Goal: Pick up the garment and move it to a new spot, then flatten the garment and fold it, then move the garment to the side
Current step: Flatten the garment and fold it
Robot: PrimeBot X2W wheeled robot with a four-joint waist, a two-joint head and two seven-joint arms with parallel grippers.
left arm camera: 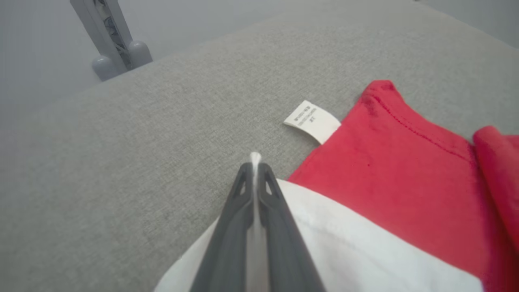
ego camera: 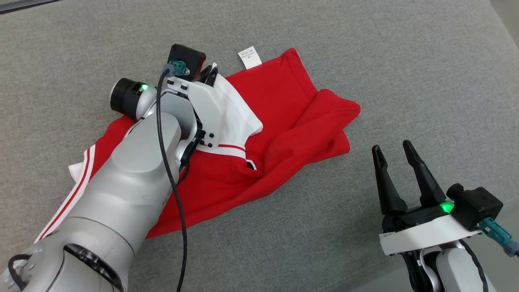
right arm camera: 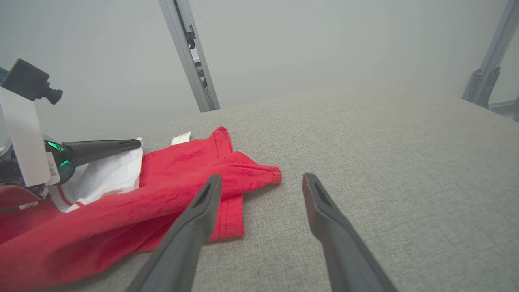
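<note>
The garment (ego camera: 284, 121) is a red shirt with a white sleeve and striped trim, lying crumpled on the grey cloth surface. My left gripper (ego camera: 211, 73) reaches over it and is shut on the far tip of the white sleeve (left arm camera: 365, 251); a sliver of white cloth shows between the closed fingertips (left arm camera: 254, 162). A white care label (left arm camera: 312, 121) sticks out from the red hem (left arm camera: 397, 170) just beyond. My right gripper (ego camera: 392, 151) stands open, apart from the garment's right edge, with nothing between its fingers (right arm camera: 202, 198). In the right wrist view the garment (right arm camera: 194, 178) lies to the left of the open gripper (right arm camera: 261, 180).
The grey fabric surface (ego camera: 405, 61) spreads wide on all sides of the garment. Grey metal frame posts (right arm camera: 188, 52) stand behind the far edge, another (right arm camera: 486, 77) at the right. A black cable (ego camera: 174, 190) runs along my left arm.
</note>
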